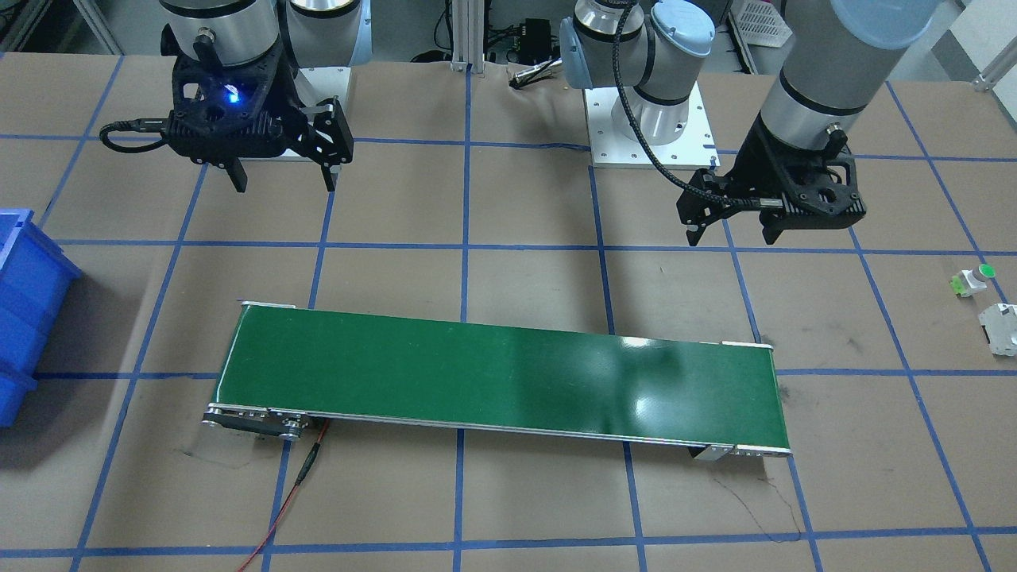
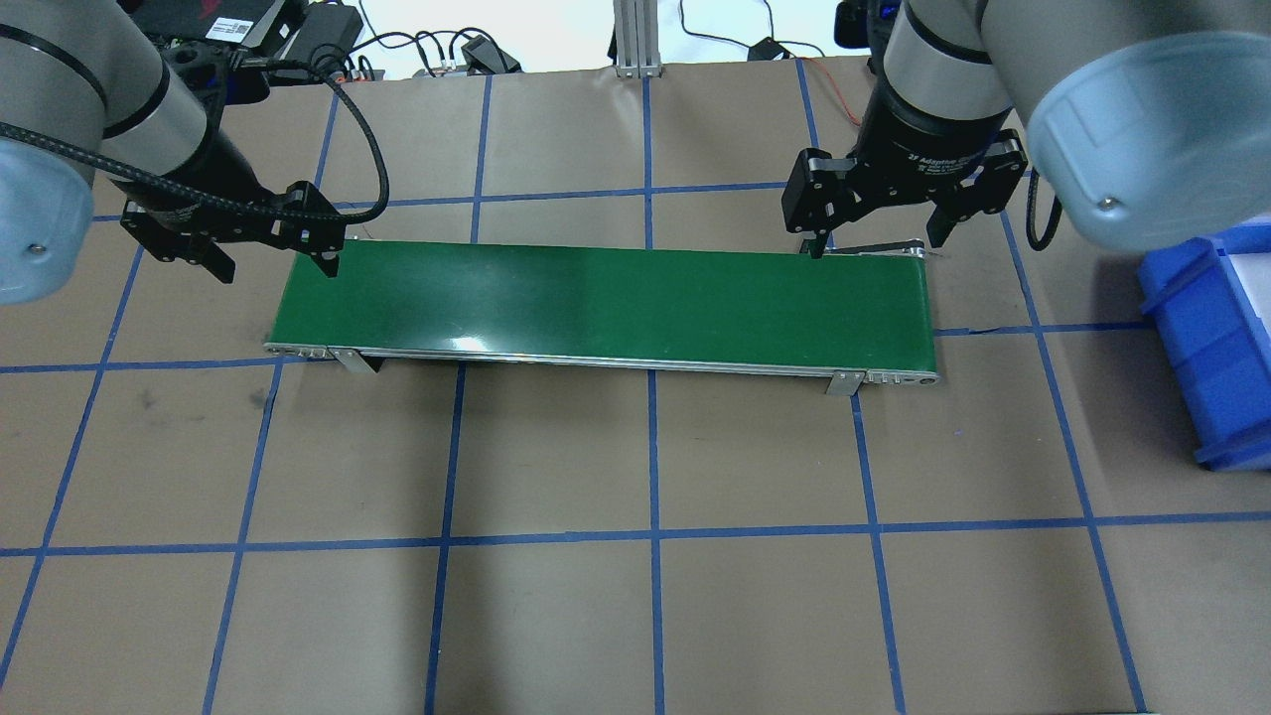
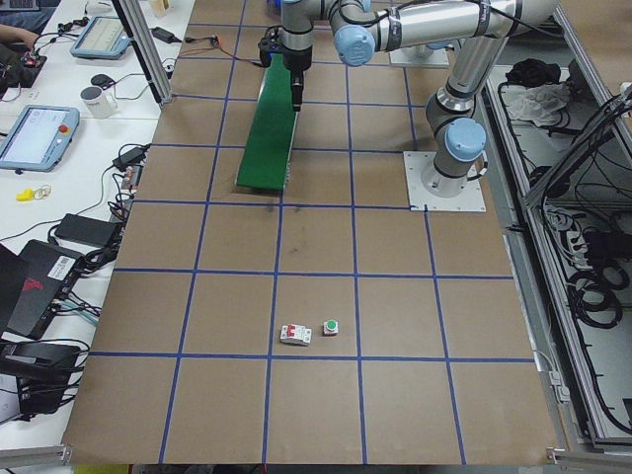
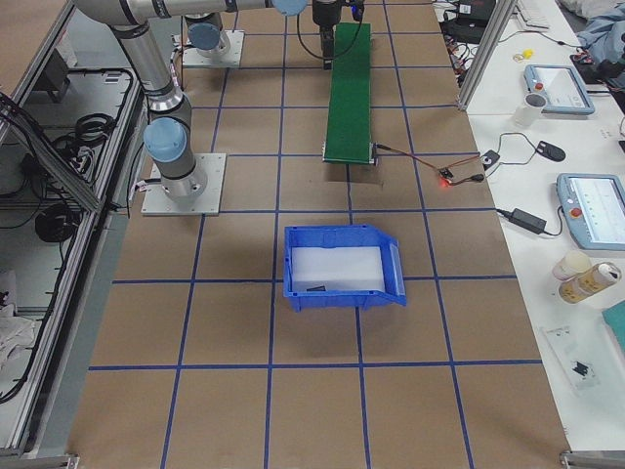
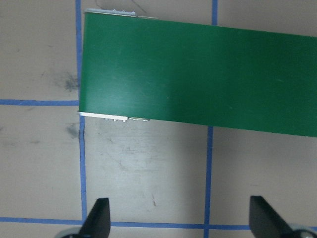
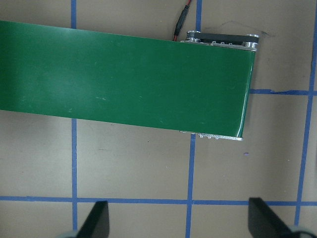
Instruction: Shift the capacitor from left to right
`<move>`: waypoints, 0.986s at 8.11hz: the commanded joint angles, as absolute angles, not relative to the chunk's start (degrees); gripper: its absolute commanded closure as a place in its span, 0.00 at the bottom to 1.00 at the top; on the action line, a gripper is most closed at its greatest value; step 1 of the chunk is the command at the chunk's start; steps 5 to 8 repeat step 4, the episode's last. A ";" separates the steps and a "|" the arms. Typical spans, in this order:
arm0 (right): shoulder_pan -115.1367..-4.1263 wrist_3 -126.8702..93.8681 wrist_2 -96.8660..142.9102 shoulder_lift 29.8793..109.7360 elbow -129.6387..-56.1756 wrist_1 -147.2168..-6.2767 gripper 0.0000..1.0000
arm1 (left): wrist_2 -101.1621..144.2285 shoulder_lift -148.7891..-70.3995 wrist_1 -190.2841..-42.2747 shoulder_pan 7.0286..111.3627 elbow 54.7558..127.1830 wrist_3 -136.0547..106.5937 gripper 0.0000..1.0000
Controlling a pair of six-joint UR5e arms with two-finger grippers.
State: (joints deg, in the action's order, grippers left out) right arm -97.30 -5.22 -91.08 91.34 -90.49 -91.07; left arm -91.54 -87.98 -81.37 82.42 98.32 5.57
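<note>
The capacitor (image 4: 314, 288) is lying in the blue bin (image 4: 342, 297), at six o'clock from the conveyor belt (image 4: 350, 98), well apart from all fingers. The left gripper (image 2: 278, 268) and right gripper (image 2: 876, 243) are hovering, fingers spread wide, empty.

capacitor (image 4: 314, 288) | small dark block, detail too small to tell | lying inside blue bin (image 4: 392, 264), near one wall
</note>
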 commanded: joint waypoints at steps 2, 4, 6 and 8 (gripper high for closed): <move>-97.38 -4.84 -92.19 91.23 -90.44 -91.32 0.00 | -94.13 -88.15 -81.30 81.91 98.44 4.22 0.00; -97.38 -4.75 -92.55 91.23 -90.44 -91.58 0.00 | -94.04 -88.24 -81.21 81.91 98.44 4.31 0.00; -97.38 -4.75 -92.55 91.23 -90.44 -91.58 0.00 | -94.04 -88.24 -81.21 81.91 98.44 4.31 0.00; -97.38 -4.75 -92.55 91.23 -90.44 -91.58 0.00 | -94.04 -88.24 -81.21 81.91 98.44 4.31 0.00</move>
